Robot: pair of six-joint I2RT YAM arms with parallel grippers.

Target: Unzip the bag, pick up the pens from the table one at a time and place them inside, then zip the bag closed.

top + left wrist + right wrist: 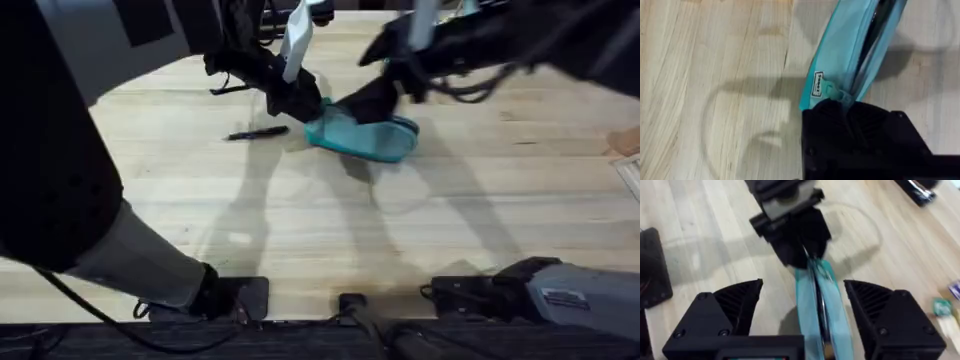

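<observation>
Unzipping step: left fingers point(840, 107) pinch the zipper end of the bag point(362, 133) at bench point(330, 230) centre, right fingers point(805, 305) spread astride it; pen point(257, 132) at nine o'clock awaits loading.

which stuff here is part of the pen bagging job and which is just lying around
Job:
bag
pen on the table
left claw, shut on the bag's end
right claw, open astride the bag

Lying about:
black object
small packet
</observation>
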